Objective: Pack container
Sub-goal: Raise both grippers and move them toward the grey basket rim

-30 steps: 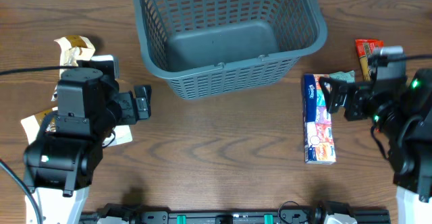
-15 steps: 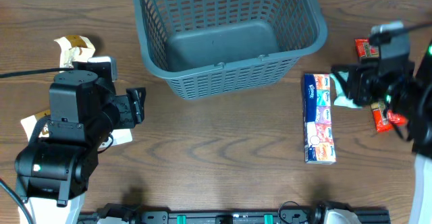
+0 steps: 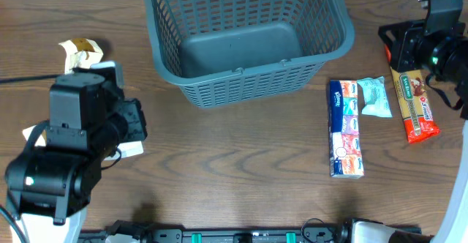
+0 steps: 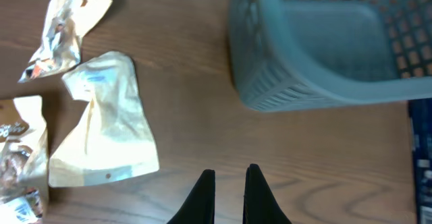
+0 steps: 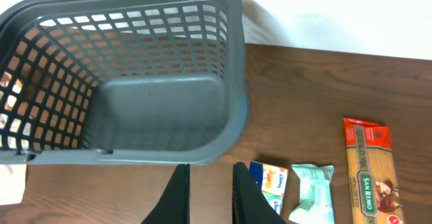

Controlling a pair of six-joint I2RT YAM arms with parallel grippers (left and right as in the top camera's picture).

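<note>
Nothing is packed yet: the large dark grey plastic basket with slotted lattice walls (image 3: 245, 45) stands empty at the far middle of the brown wood-grain tabletop (image 3: 234, 170), its solid floor bare. Left of the basket lie several crinkled cream-and-gold pouches (image 4: 101, 126), all outside it. The black left arm (image 3: 77, 140) hangs over some of them, its jaws drawn together on nothing above bare wood. Right of the basket lie a long multicoloured pack of tissues (image 3: 345, 129), a small pale teal sachet (image 3: 374, 96) just beside it, and a long red packet of spaghetti (image 3: 414, 100) further right. The black right arm (image 3: 439, 45) hovers by the spaghetti's far end, its jaws likewise closed and empty. By this reading every item is yet to be picked up and placed. A plain white wall (image 5: 324, 15) runs behind the basket
</note>
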